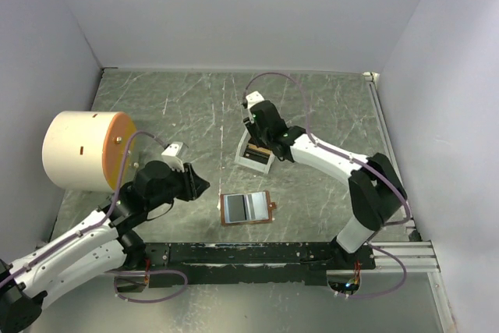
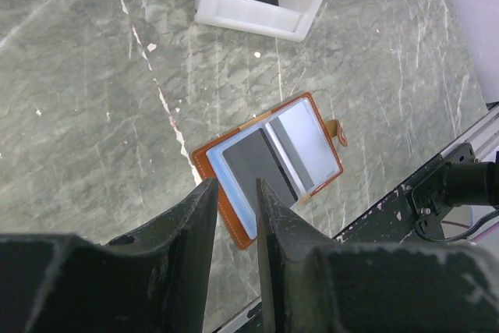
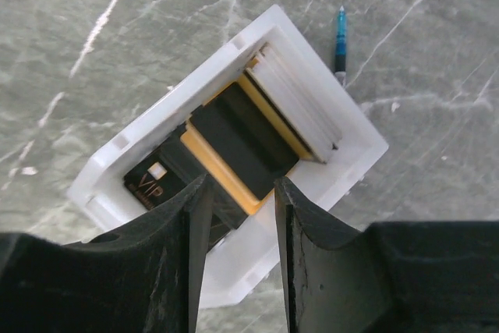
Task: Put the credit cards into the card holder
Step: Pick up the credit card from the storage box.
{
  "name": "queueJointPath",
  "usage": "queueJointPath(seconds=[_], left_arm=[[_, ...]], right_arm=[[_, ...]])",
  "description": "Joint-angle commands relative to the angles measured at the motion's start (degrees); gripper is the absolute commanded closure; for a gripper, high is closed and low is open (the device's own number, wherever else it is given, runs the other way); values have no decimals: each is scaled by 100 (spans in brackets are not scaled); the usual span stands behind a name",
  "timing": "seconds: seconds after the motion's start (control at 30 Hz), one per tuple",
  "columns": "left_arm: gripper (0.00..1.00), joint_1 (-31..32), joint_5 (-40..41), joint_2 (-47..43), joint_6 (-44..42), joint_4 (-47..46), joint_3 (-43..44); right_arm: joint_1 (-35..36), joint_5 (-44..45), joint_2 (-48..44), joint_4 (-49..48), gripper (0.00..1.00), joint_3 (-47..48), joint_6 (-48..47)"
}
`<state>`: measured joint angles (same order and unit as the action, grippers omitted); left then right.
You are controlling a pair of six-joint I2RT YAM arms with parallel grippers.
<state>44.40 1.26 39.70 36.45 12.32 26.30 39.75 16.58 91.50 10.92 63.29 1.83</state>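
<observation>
We've got the right gripper spread over black-and-gold plastic cards, left gripper spread too, 9 o'clock from the brown leather wallet.

card holder brown, blue-grey inside | credit cards black, gold | box white

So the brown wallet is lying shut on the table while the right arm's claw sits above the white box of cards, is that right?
Not quite. The card holder lies open, its pale pockets showing, as the left wrist view shows. The rest holds: the right gripper is above the white box holding the credit cards.
</observation>
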Motion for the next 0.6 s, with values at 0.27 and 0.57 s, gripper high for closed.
queueJointPath(seconds=[0.27, 0.57], left_arm=[[62, 33, 330, -699, -32, 703, 40], [61, 31, 337, -910, -10, 677, -11]], right_arm=[[-116, 506, 1359, -148, 59, 852, -1826], [-114, 953, 1775, -418, 59, 928, -2288]])
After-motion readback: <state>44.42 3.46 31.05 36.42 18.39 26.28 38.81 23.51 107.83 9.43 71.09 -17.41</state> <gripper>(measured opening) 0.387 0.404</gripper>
